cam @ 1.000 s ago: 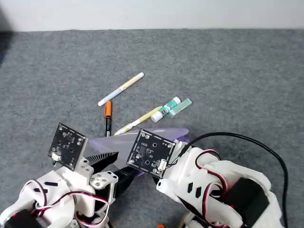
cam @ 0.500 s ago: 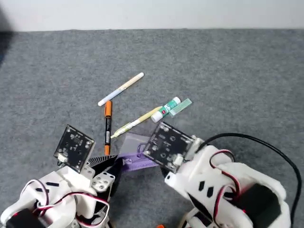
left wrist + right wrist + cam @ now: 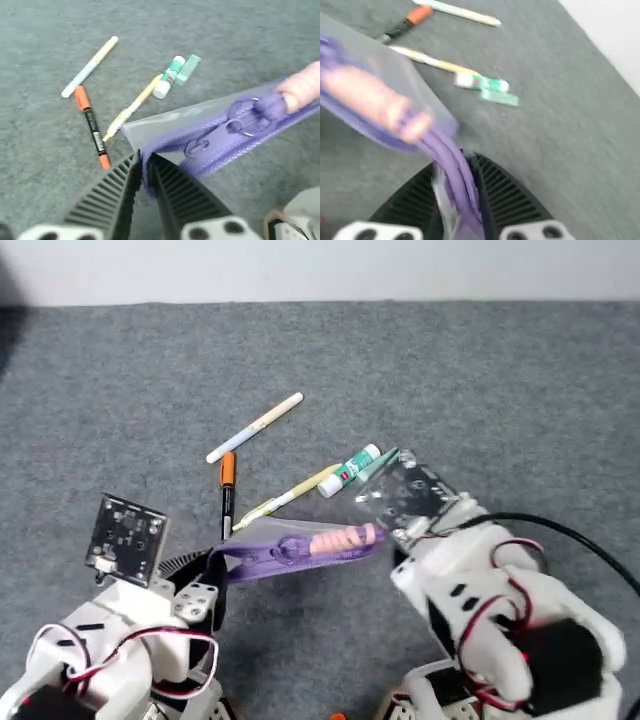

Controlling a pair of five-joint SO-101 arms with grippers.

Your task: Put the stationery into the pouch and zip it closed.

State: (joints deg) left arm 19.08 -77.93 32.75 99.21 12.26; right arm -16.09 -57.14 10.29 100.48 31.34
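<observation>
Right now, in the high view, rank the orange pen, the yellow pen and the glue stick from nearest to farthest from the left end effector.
1. Orange pen, just ahead of the left end effector.
2. Yellow pen, farther to the right.
3. Glue stick, farthest right.

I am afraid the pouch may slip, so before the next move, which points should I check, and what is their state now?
1. Left gripper shut on a corner of the pouch: ok.
2. Right gripper shut on the pouch's other end: ok.
3. Pouch stretched between both grippers: ok.
4. Zipper open enough for loading: cannot tell.
5. Stationery inside: not ok; the glue stick, orange pen, yellow pen and white pen lie on the table.
</observation>
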